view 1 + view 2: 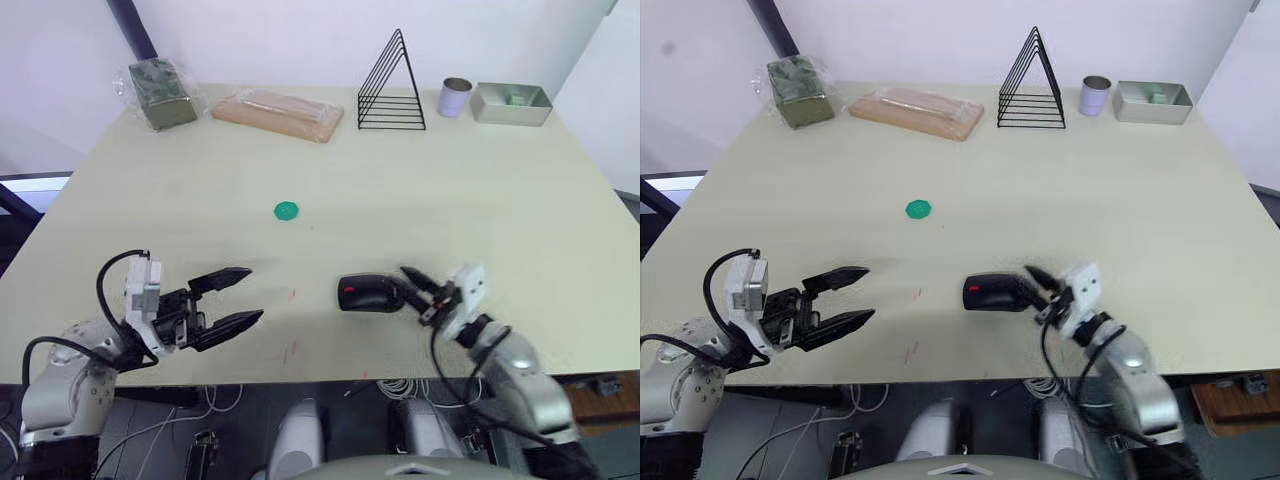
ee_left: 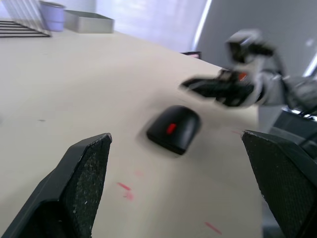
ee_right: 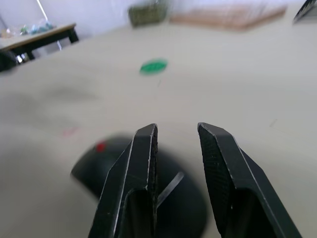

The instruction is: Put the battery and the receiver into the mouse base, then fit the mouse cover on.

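Low in the left of the left eye frame, the left end effector hangs over the pale beige surface with its two black fingers spread wide and nothing between them. To its right, low and just right of centre, lies the black oval mouse base with a small red patch on top. The right end effector sits at the right-hand end of that mouse base, its fingers parted by a narrow gap and poised above the body; whether they touch it cannot be told. In the right wrist view the mouse base lies just below and beyond those fingers.

Near the frame's centre rests a small flat green disc, well apart from both arms. Along the top edge, from left to right, stand a wrapped dark green block, a flat tan wooden board in clear wrap, a black wire triangular rack, a lavender cup and a shallow grey metal tray.
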